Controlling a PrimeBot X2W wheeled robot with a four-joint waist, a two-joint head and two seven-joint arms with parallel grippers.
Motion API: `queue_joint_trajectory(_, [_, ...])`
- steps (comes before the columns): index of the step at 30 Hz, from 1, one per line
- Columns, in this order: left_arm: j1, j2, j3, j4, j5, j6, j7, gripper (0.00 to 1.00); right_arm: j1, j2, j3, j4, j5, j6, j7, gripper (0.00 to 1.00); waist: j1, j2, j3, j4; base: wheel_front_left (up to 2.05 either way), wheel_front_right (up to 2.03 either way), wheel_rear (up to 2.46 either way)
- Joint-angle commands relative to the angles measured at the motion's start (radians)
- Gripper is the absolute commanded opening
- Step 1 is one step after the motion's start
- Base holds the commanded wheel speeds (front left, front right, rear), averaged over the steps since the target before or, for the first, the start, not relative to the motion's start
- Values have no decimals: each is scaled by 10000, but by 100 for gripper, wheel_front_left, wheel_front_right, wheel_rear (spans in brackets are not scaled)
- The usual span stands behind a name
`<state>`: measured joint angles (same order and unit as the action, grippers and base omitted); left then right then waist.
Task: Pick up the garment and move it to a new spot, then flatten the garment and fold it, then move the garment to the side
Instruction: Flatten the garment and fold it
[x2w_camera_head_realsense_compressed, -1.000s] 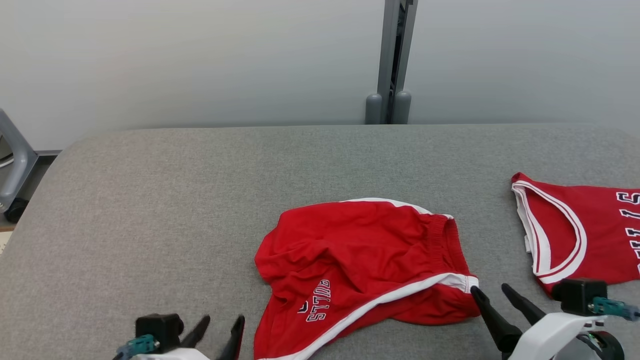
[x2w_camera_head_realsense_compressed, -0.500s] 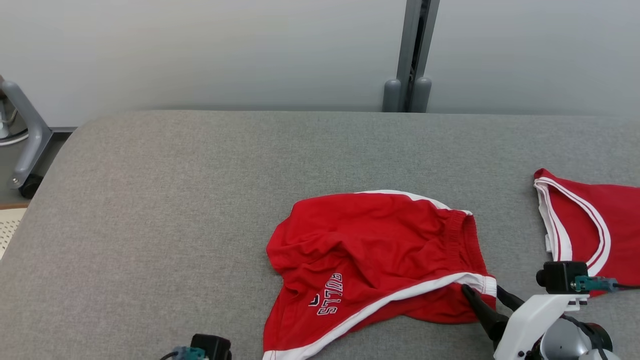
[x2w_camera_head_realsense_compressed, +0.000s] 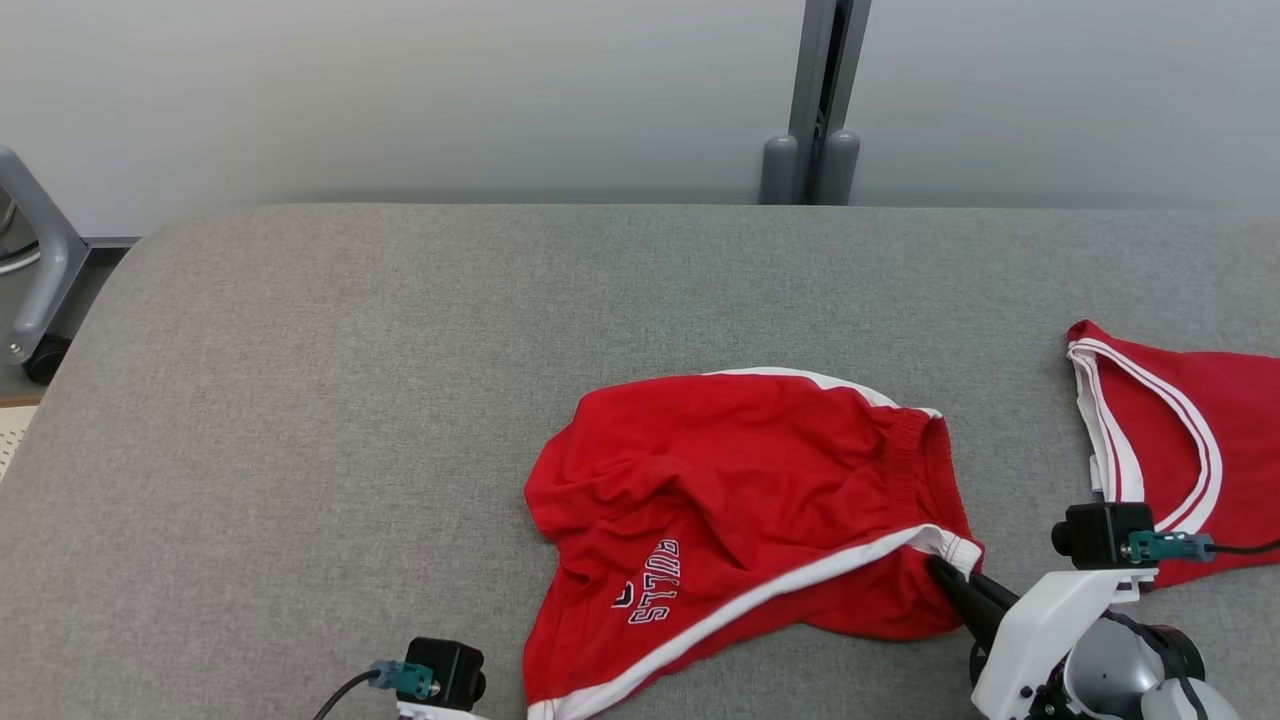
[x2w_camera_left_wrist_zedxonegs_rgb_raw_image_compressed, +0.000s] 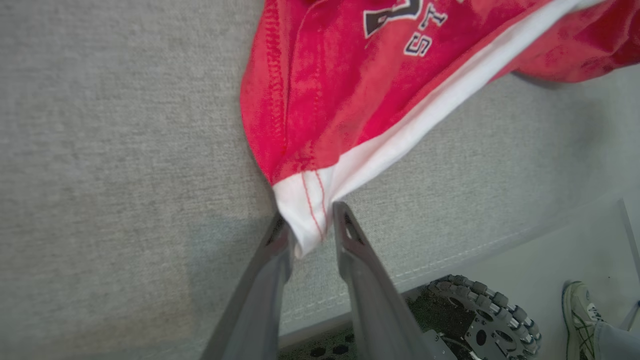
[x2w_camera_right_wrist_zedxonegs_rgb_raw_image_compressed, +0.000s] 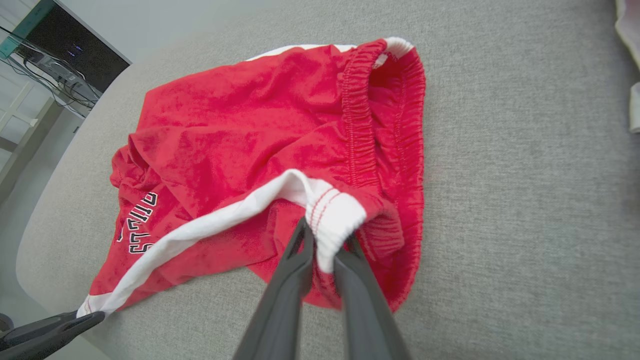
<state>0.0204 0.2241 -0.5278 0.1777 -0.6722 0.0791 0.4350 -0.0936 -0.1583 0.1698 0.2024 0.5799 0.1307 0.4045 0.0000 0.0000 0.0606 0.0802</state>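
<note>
Red shorts now pinched at both white corners — left gripper and right gripper just closed — ready to lift.

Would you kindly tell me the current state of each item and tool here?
Red shorts: crumpled on the table, unfolded.
Red jersey: lying spread out, untouched.
Left tool: closed on the shorts' white hem corner.
Right tool: closed on the shorts' white trim beside the waistband.
</note>
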Motion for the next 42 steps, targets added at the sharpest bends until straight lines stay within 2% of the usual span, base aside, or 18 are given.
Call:
queue_joint_trajectory(1, [-130,23,-11,112,-95,-123,34,0,-20,-61,10,14,91,1,-52,0,0,0,-31,-1,0,0,0])
queue_joint_trajectory(9, [-38,149,248,-145,-206,-118,-323,0,164,-217,120,-202,304,1,-555,0,0,0,-302,46,0,0,0])
queue_joint_trajectory(14, [-214,489,632,-1082,-220,-51,-505,0,219,-462,32,-732,568,1,-1242,0,0,0,-368,28,0,0,0])
queue_joint_trajectory(18, [-1334,979,1096,-1867,14,-58,-357,0,-620,-802,29,-1142,934,1,-1727,0,0,0,61,-147,0,0,0])
queue_joint_trajectory(24, [-4125,1593,1589,-1483,236,-463,339,0,-2771,-1301,147,-988,1641,0,-1783,0,0,0,1290,-410,0,0,0])
queue_joint_trajectory(33, [-9397,1860,1632,1168,632,-1554,1049,0,-7132,-1692,1043,275,3035,-2,-1835,0,0,0,3496,-859,0,0,0])
queue_joint_trajectory(38, [-12202,1863,1318,2651,1106,-1924,838,0,-9530,-1873,1806,1038,3545,-2,-2275,0,0,0,4439,-981,0,0,0])
queue_joint_trajectory(42, [-14214,1748,1155,3850,1420,-2017,11,0,-11216,-2132,2249,1577,4022,-2,-2851,0,0,0,4823,-956,0,0,0])
